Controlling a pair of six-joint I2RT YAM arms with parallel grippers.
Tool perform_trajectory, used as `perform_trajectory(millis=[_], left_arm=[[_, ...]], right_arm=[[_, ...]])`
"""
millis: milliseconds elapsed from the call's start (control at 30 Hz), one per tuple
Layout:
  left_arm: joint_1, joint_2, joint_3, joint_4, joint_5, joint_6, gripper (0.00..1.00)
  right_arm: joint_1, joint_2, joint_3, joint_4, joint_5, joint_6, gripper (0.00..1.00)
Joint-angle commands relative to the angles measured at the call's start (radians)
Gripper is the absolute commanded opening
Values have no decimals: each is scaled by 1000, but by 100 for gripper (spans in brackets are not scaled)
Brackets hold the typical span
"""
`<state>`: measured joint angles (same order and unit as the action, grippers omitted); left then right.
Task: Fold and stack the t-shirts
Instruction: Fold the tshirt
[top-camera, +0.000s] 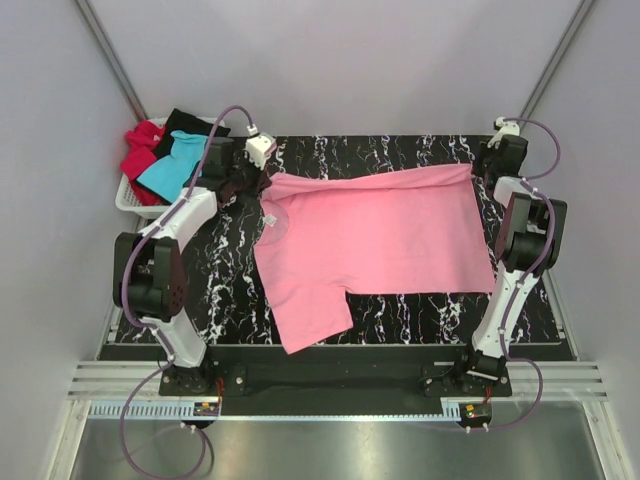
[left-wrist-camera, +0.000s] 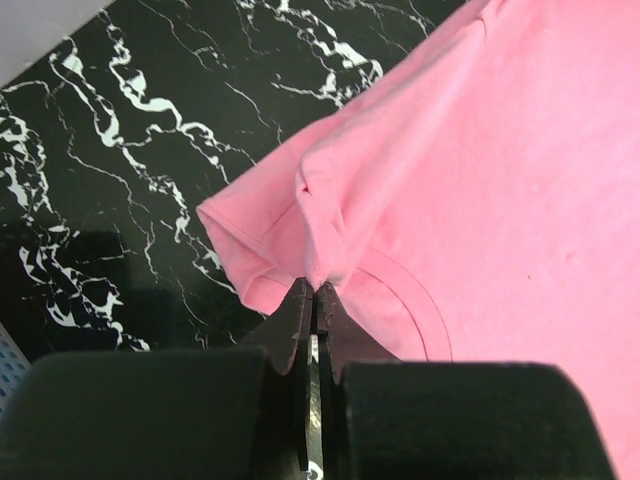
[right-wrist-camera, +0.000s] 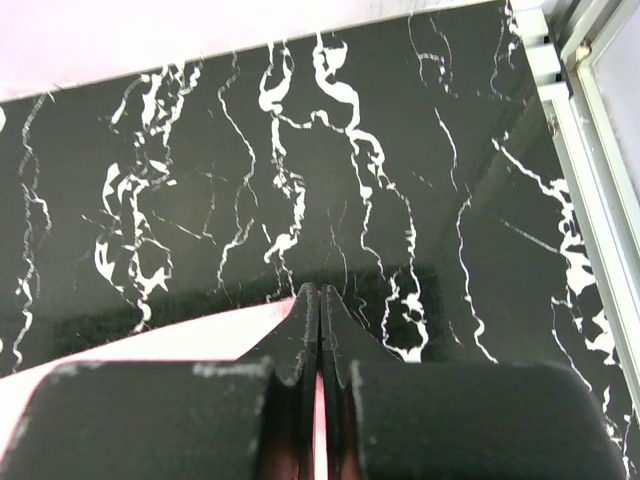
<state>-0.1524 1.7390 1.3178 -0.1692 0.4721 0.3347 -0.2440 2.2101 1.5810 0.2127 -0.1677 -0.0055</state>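
The step in hand seems to be spreading the pink t-shirt (top-camera: 380, 240) flat before its first fold. Next, both arms should pull the far edge taut and lay it down evenly. The left gripper (left-wrist-camera: 315, 290) has its jaws pressed together on bunched cloth beside the collar, with the shirt lying ahead and to the right of them. The right gripper (right-wrist-camera: 319, 293) is closed too, and only a thin pink strip shows at its tips, so it probably pinches the hem corner.
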Motion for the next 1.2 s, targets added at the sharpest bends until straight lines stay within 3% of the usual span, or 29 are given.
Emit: perform_trajectory(millis=[0, 567, 1167], left_arm=[[-3, -70, -28, 20, 5, 38, 0], [-3, -136, -118, -30, -46, 104, 0], [-3, -128, -63, -13, -47, 86, 0]], right_arm=[[-11, -73, -10, 47, 22, -28, 0], [-20, -122, -78, 37, 30, -44, 0], [-21, -155, -118, 57, 36, -37, 0]])
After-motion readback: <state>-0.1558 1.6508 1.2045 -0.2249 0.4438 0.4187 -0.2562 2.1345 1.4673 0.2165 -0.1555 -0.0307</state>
